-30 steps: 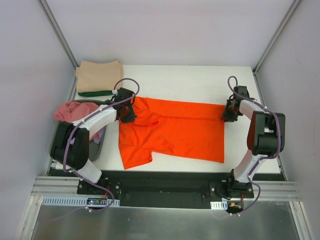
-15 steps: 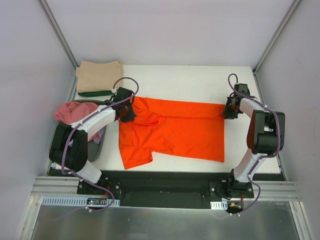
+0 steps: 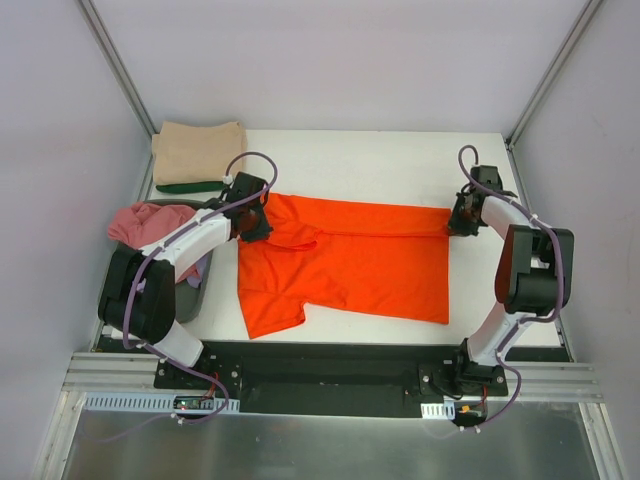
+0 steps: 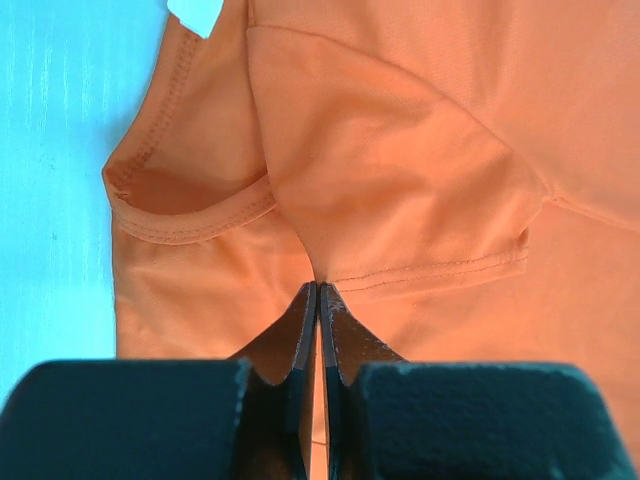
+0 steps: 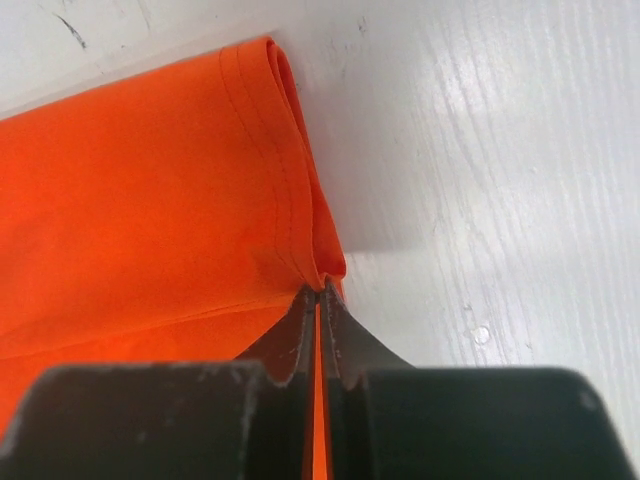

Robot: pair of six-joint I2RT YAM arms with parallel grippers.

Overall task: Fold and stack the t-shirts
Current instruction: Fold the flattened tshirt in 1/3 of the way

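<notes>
The bright orange t-shirt (image 3: 345, 262) lies spread across the middle of the white table, folded lengthwise, collar to the left. My left gripper (image 3: 253, 228) is shut on its cloth beside the neckline (image 4: 190, 215), near a folded-over sleeve (image 4: 400, 190). My right gripper (image 3: 457, 224) is shut on the far right hem corner (image 5: 300, 240). A folded tan t-shirt (image 3: 198, 152) rests on a dark green one (image 3: 190, 186) at the far left corner. A pink t-shirt (image 3: 150, 222) lies crumpled in the basket, with lilac cloth (image 3: 196, 270) beneath it.
The dark grey basket (image 3: 192, 298) stands on the table's left end under my left arm. Grey walls close in both sides. A black rail (image 3: 330, 365) runs along the near table edge.
My right gripper has closed on the hem corner. My left gripper has stayed nearly still.
</notes>
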